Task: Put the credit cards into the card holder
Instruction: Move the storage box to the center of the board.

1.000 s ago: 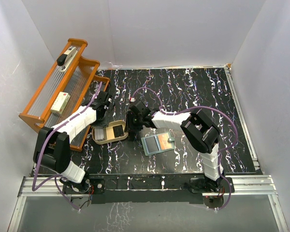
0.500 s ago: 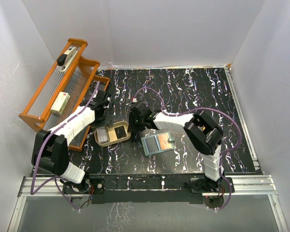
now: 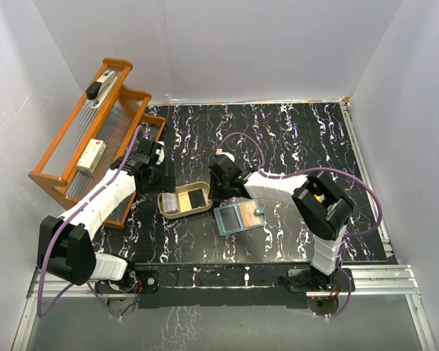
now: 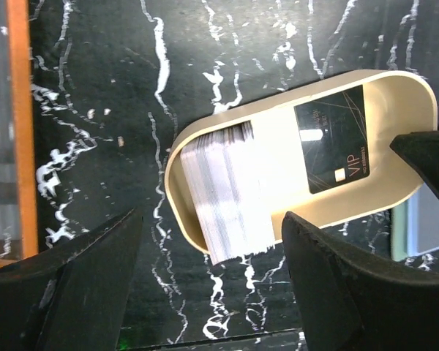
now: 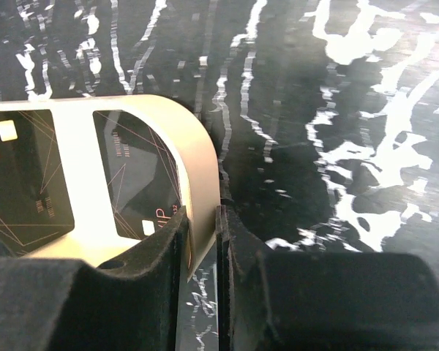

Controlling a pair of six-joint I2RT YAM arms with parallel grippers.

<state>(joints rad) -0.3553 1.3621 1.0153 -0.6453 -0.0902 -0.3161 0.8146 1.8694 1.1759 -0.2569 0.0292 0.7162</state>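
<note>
**Right jaws pinch the dish rim; left jaws hang spread near the cards**

Seen from above, a black table (image 3: 300, 146) veined with white fills the view, and my two arms reach in from 6 o'clock. Near the middle lies a tan oval dish (image 4: 278, 183), its long axis running roughly from 9 to 3 o'clock.

At the dish's 9 o'clock end sits a fanned stack of pale cards (image 4: 227, 190). One end of the stack overhangs the rim. At the 3 o'clock end a single black card (image 4: 333, 139), printed "VIP", lies flat on the dish floor.

My right gripper (image 5: 203, 219) is at the dish's 3 o'clock end. Its jaws are almost pressed together and pinch the dish wall, with one finger inside the dish and the other outside, low over the table.

My left gripper (image 3: 159, 174) hangs near the dish's 11 o'clock side, its jaws spread wide with nothing between them. In its wrist view my two dark fingers (image 4: 73, 292) stand apart on either side of the pale stack, clear of it.

The card holder (image 3: 238, 216) lies open on the table at 4 o'clock from the dish, just beside it. Its teal-blue inside faces up. Its right half shows an orange-tan patch, and I cannot tell whether that is a card.

An orange rack (image 3: 115, 64) with clear sides stands at the table's 10 o'clock edge.
</note>
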